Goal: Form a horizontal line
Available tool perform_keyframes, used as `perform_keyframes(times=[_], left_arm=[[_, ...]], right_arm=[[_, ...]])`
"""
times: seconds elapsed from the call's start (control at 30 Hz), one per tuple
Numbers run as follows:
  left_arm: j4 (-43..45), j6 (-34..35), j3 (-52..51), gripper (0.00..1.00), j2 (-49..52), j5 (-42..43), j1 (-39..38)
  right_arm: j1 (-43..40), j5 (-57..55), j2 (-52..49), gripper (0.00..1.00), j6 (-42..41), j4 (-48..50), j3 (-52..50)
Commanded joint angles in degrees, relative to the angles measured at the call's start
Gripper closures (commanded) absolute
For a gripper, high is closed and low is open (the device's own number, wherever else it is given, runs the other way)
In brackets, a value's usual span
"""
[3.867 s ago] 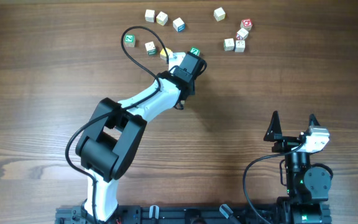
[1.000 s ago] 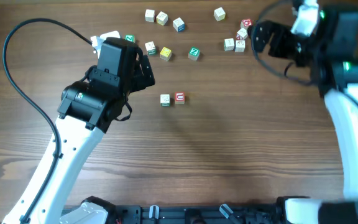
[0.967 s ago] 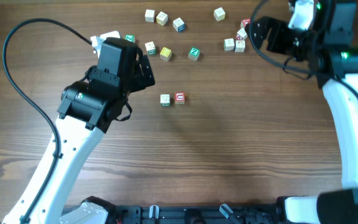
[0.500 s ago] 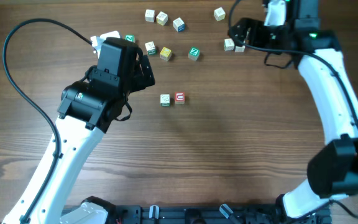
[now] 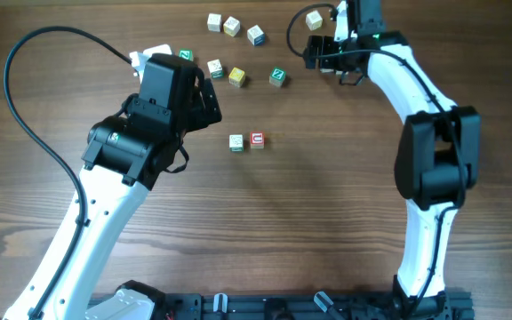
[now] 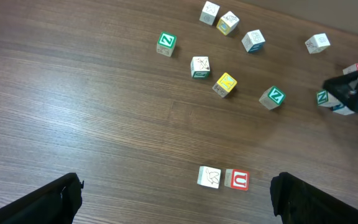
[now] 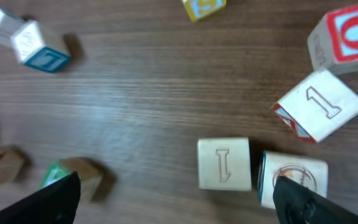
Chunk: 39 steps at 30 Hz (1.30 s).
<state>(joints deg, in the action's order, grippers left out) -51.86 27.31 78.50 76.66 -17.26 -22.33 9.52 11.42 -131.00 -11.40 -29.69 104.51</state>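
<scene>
Wood-grain table (image 5: 327, 222), dark brown, fills every view.
Left gripper (image 6: 176, 183) hangs wide open and empty near the horizontal line (image 5: 246, 140), so far two cubes with a small gap between them; right gripper (image 7: 176, 183), likewise spread and empty, hovers over loose cubes (image 7: 224, 163) well apart from that line.

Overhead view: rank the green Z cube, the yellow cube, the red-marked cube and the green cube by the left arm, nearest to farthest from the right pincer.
1. green Z cube, just below and left of the right pincer.
2. yellow cube, further left, level with the Z cube.
3. red-marked cube, lower down, mid-table.
4. green cube, far left, beside the left arm.
</scene>
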Motion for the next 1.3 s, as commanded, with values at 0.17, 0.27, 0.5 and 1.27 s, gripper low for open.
perform_keyframes(times=[0.17,0.27,0.5,1.27], left_arm=[[0.11,0.09,0.48,0.00,-0.48,0.26,0.33],[0.11,0.09,0.48,0.00,-0.48,0.26,0.33],[0.11,0.09,0.48,0.00,-0.48,0.26,0.33],[0.11,0.09,0.48,0.00,-0.48,0.26,0.33]], right_arm=[[0.66,-1.33,-4.76,0.01,0.90,8.72,1.73],[1.60,-1.57,-6.12,0.01,1.36,10.49,1.73],[2.86,-8.59,-8.04,0.19,0.92,9.27,1.73],[2.86,-10.54,2.43,0.71,1.33,-1.55,1.73]])
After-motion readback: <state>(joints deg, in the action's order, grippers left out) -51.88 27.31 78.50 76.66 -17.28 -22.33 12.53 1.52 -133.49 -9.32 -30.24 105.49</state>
